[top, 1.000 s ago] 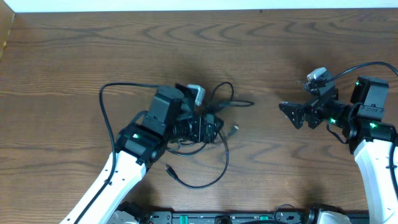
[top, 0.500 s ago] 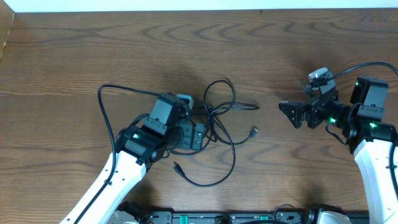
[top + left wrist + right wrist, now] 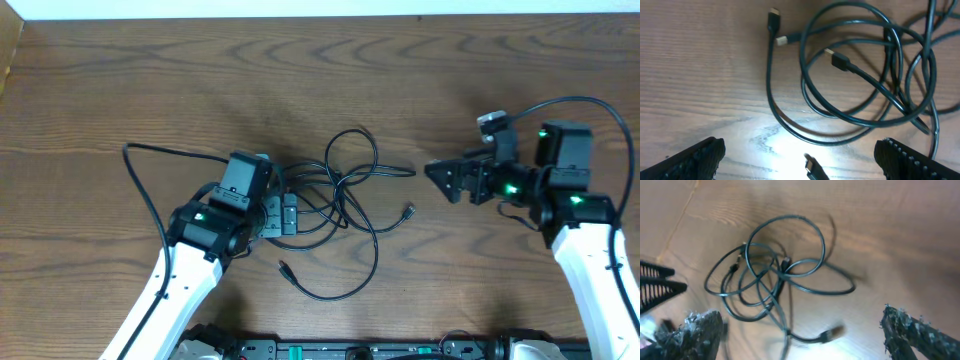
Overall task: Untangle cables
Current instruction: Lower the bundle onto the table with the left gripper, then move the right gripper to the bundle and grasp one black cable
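Tangled cables (image 3: 345,195) lie looped on the desk (image 3: 150,80).
Left gripper (image 3: 290,215) and right gripper (image 3: 438,180) both released, grasping nothing.

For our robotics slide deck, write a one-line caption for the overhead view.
Tangled black cables on a wooden table; open left gripper at their edge, open right gripper apart from them.

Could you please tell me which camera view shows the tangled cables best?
The overhead view: the cables show almost whole and sharp. The left wrist view shows only part of them, close up; the right wrist view shows most, but blurred.
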You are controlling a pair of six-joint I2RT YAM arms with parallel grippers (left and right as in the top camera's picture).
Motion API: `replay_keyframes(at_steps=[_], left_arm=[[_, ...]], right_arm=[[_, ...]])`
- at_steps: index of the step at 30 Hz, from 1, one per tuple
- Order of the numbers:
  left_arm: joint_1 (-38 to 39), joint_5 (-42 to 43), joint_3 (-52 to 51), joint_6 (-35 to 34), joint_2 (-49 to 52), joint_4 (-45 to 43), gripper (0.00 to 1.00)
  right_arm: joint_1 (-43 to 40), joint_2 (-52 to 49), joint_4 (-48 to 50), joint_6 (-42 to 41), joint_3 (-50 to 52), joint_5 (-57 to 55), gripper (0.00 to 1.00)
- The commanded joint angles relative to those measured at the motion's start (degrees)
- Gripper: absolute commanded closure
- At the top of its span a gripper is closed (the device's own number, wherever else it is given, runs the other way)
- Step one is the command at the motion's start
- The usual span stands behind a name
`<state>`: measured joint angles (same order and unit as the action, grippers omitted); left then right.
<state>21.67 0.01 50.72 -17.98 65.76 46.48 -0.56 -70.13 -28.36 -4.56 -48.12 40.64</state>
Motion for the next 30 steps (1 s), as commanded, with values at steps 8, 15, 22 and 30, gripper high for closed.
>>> replay_keyframes(at_steps=[8, 15, 22, 30], left_arm=[[-0.76, -1.11, 1.27, -0.31, -0.55, -0.26, 0.0], [-0.76, -1.11, 1.27, -0.31, -0.52, -0.26, 0.0], [-0.76, -1.11, 1.27, -0.31, -0.52, -0.26, 0.0], [-0.76, -1.11, 1.27, -0.31, -0.5, -0.26, 0.0]], right_arm=[[9.03, -0.39, 4.31, -42.75, 4.2, -15.02, 0.01], [14.49, -0.44, 16.61, -56.54, 11.63, -19.12, 0.02], [19.3, -4.76, 28.59, -70.05, 15.69, -23.02, 0.11], [22.34, -17.92, 43.91, -76.22, 15.69, -24.76, 0.26]])
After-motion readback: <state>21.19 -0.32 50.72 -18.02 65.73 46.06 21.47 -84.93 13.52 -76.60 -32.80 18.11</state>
